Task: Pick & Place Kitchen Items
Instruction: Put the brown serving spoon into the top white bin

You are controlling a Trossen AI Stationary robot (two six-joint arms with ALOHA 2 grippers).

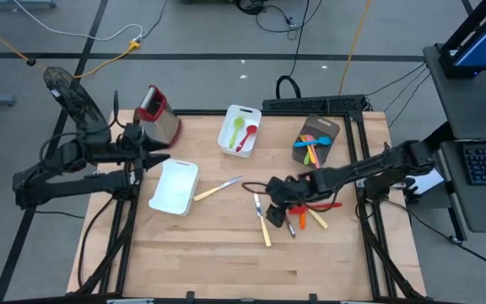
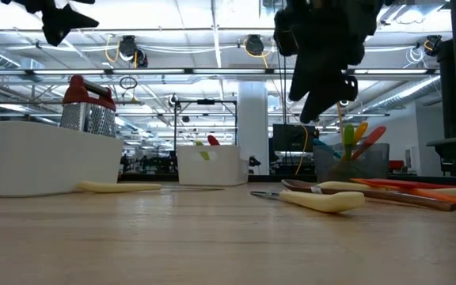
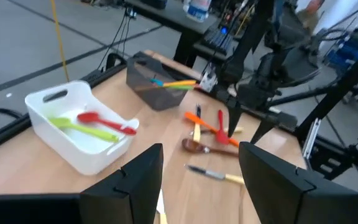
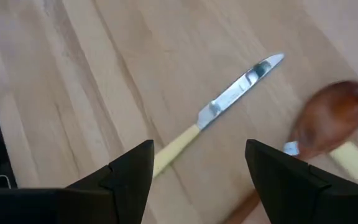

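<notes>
Several loose utensils lie flat on the wooden table: a cream-handled knife (image 1: 218, 189), a second cream-handled knife (image 1: 262, 221) (image 4: 229, 102), a brown wooden spoon (image 4: 328, 118), and red and orange spatulas (image 1: 317, 213). My right gripper (image 1: 270, 196) (image 4: 197, 180) hangs open above the second knife and the wooden spoon and touches nothing; in the low view it (image 2: 323, 95) is well clear of the table. My left gripper (image 1: 160, 154) (image 3: 201, 180) is open and empty, high over the near white tray (image 1: 174, 187), next to the grater (image 1: 157, 114).
A far white tray (image 1: 240, 129) (image 3: 73, 124) holds a green and a red spoon. A dark bin (image 1: 315, 139) at the back right holds blue, orange and yellow utensils. Bare wood lies along the table's near edge.
</notes>
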